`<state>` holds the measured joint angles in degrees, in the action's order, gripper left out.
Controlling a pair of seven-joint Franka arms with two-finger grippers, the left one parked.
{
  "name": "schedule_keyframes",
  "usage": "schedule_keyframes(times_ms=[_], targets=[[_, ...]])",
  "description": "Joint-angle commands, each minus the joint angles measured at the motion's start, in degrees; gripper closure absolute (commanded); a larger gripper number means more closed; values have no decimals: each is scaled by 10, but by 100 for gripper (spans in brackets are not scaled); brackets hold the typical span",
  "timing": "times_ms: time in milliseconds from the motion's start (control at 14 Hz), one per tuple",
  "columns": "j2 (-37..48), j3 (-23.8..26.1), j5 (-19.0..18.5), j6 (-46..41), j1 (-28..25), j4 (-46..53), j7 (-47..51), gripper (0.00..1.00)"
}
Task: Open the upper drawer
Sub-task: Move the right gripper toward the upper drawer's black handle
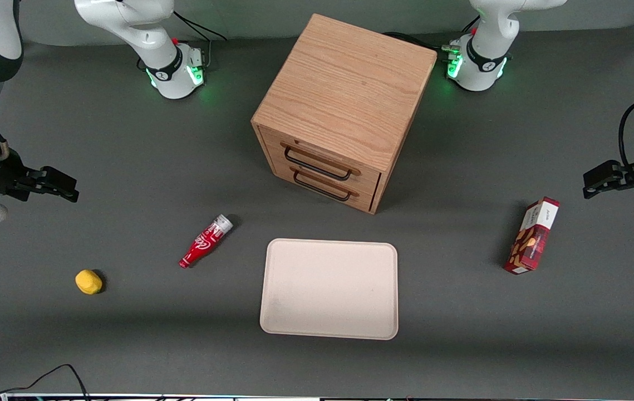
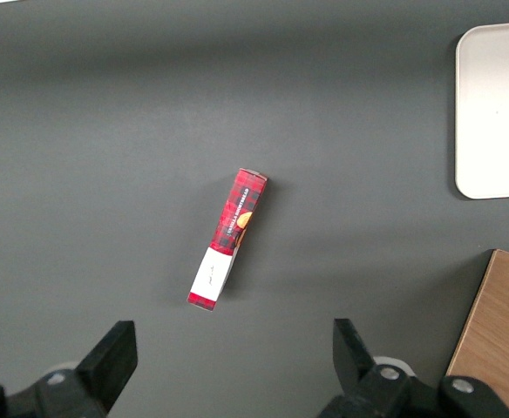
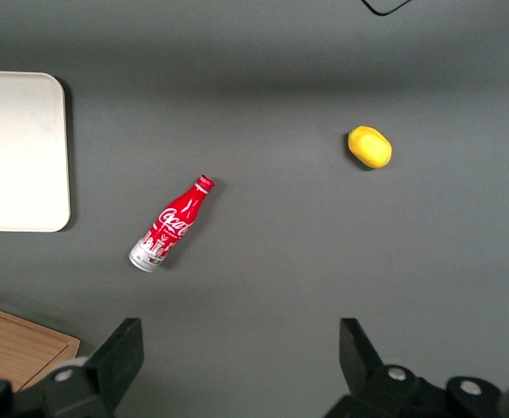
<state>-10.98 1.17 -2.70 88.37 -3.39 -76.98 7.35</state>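
The right arm's black two-finger gripper [image 1: 69,191], fingers spread wide and empty, hovers well apart from the shut light-oak upper drawer [image 1: 322,159], whose black wire handle [image 1: 317,161] lies toward three o'clock.

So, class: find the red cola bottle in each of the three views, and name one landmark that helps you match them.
Front view: the red cola bottle lies on the table beside the cream tray, toward the working arm's end.
Right wrist view: the bottle lies below the open end effector.
Left wrist view: not in it.
Shared landmark: the tray.
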Motion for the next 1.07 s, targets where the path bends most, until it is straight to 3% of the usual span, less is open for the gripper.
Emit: schedule_keyframes(times_ms=[0, 214, 500, 786, 1000], targets=[[-13, 1, -3, -15, -4, 25, 3, 0], [-14, 22, -1, -21, -26, 38, 1, 0], [-23, 122, -2, -43, -35, 66, -5, 0], [-62, 191, -1, -40, -35, 90, -179, 0], [-101, 268, -2, -36, -35, 111, -218, 0]])
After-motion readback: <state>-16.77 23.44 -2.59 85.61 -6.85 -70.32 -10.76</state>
